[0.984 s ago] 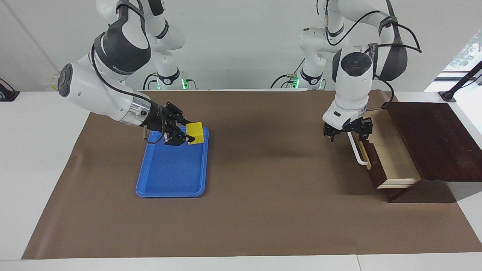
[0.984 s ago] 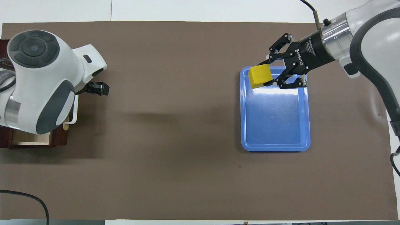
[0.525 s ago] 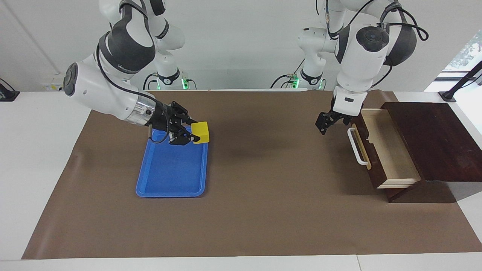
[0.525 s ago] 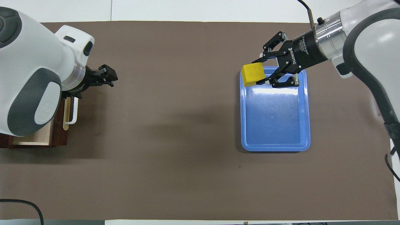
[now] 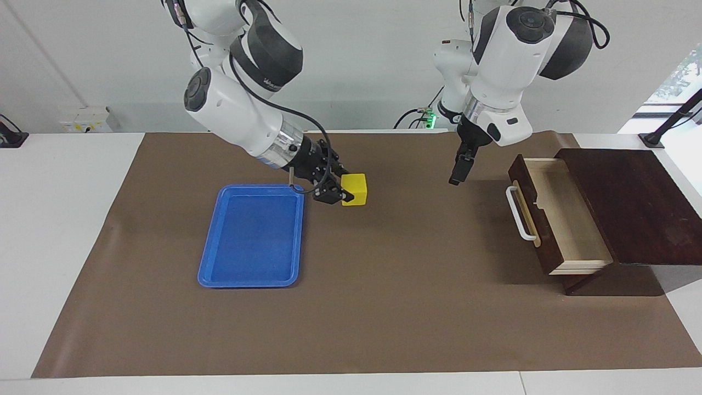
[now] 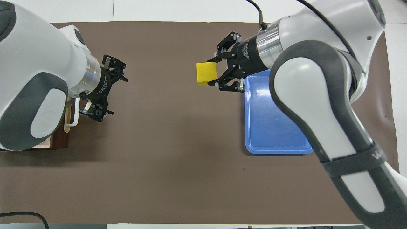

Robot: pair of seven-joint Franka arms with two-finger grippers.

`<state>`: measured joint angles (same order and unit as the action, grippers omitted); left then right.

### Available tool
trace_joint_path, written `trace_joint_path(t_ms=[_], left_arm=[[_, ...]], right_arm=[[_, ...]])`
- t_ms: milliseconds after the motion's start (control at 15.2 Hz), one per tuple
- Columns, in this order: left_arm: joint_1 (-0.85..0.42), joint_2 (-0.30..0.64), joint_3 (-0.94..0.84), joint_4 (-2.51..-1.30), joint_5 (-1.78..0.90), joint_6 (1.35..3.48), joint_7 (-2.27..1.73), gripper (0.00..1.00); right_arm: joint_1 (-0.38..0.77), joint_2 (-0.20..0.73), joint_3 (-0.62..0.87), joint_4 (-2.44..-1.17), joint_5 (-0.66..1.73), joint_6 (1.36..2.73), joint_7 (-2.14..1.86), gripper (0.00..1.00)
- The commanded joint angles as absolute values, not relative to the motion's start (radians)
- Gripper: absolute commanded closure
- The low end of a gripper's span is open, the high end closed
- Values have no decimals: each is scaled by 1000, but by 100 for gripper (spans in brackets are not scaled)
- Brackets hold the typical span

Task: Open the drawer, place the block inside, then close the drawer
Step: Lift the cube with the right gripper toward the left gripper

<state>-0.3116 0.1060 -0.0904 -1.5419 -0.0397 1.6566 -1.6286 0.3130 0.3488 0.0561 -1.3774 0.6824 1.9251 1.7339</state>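
Observation:
The drawer (image 5: 570,219) of the dark brown box (image 5: 630,203) stands pulled open, its pale wood inside bare and its white handle (image 5: 518,214) facing the table's middle. My right gripper (image 5: 346,189) is shut on the yellow block (image 5: 356,188) and holds it above the brown mat, just off the blue tray's edge. In the overhead view the block (image 6: 205,72) sits between the right gripper's (image 6: 210,73) fingers. My left gripper (image 5: 455,176) hangs open and empty above the mat, beside the drawer's front; in the overhead view the left gripper (image 6: 113,95) is close to the handle (image 6: 74,114). The left arm hides most of the drawer there.
The flat blue tray (image 5: 249,282) lies empty on the brown mat (image 5: 384,307) toward the right arm's end; it also shows in the overhead view (image 6: 279,149). The box stands at the left arm's end, at the mat's edge.
My right gripper has carried the block off the tray, toward the left arm's end. My left gripper has risen away from the drawer's handle; the drawer stays open.

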Motion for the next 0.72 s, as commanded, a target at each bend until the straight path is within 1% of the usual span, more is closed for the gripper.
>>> trace_joint_path(t_ms=[0, 262, 656], left_arm=[[-357, 117, -81, -1525, -58, 1683, -1868, 0], [-386, 118, -81, -1523, -58, 1678, -2023, 0], [-399, 123, -81, -1529, -51, 1710, -2121, 0]], right_arm=[[365, 337, 57, -1408, 696, 2020, 1793, 100], [440, 336, 57, -1443, 696, 2149, 1836, 100], [451, 324, 72, -1471, 738, 2112, 1812, 100]])
